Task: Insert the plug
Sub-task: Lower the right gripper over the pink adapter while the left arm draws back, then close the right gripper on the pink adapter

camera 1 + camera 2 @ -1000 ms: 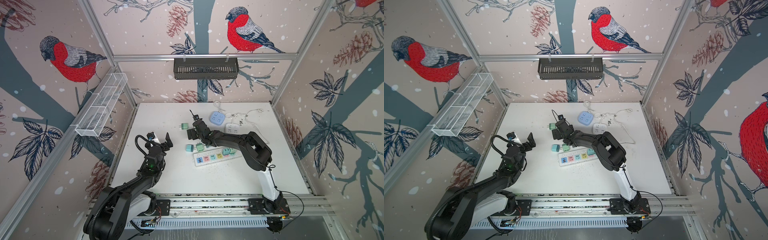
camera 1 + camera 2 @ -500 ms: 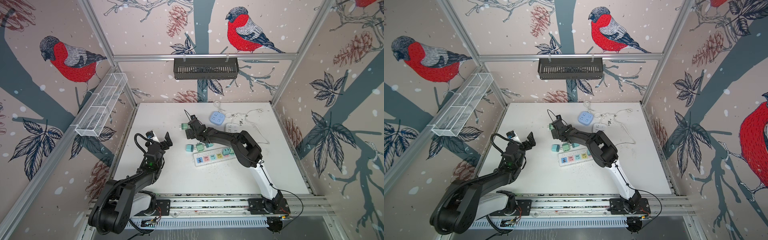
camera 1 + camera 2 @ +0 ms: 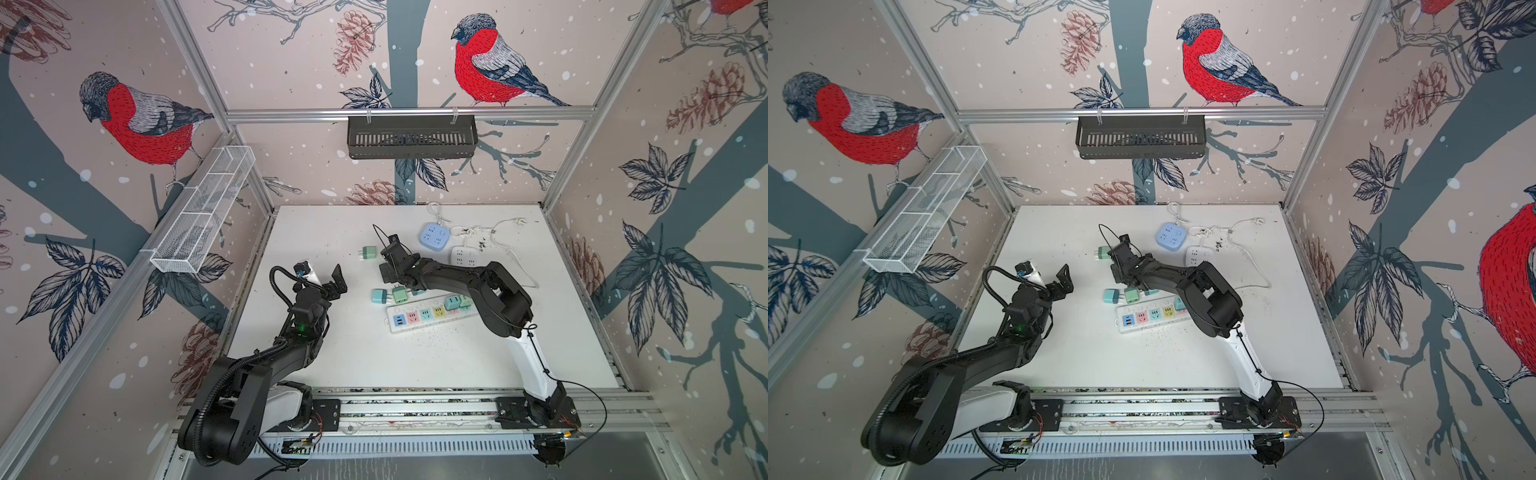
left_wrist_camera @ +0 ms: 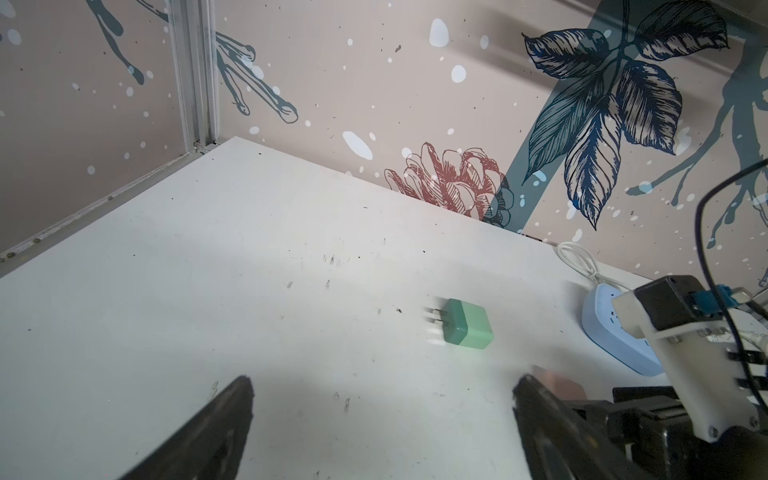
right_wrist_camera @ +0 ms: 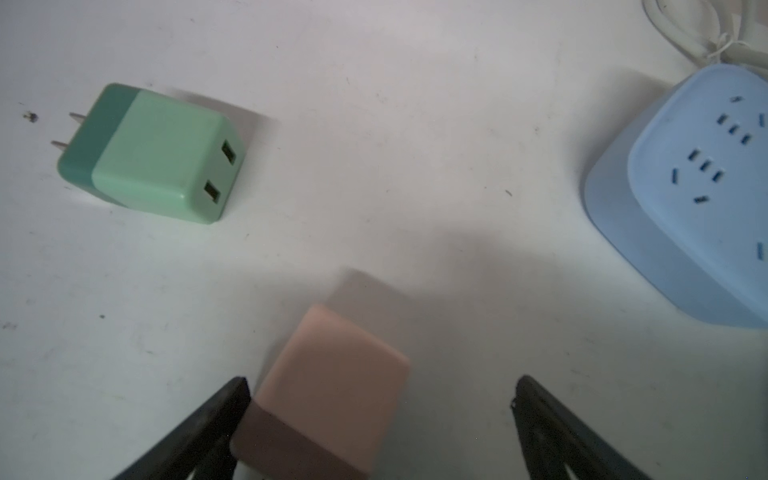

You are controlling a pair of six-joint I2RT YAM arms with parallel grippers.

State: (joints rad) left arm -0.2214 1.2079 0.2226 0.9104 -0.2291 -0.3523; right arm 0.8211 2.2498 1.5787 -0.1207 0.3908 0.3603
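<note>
Pink cube-shaped plug adapter (image 5: 328, 386) lies on the white table (image 3: 353, 365), between the spread fingers of the right gripper (image 5: 383, 381). Gripper released, grasping nothing: the adapter sits hard against one finger (image 5: 208, 432), with a clear gap to the other. Its prongs cannot be seen in the wrist view.

Near it on the table, a green two-tone plug adapter (image 5: 153, 158) lies on its side, prongs at one end, two slots in the opposite face. Off to the other side sits a pale blue square socket block (image 5: 685, 187).

In both top views the right arm (image 3: 453, 276) reaches across the middle. A long white power strip with coloured sockets (image 3: 419, 318) is partly hidden by it, and a loose teal plug adapter (image 3: 379, 296) lies near the strip.

Left gripper (image 4: 382, 385) released too. Nothing is between its fingers, bare table is below, and the green adapter is ahead of it.
</note>
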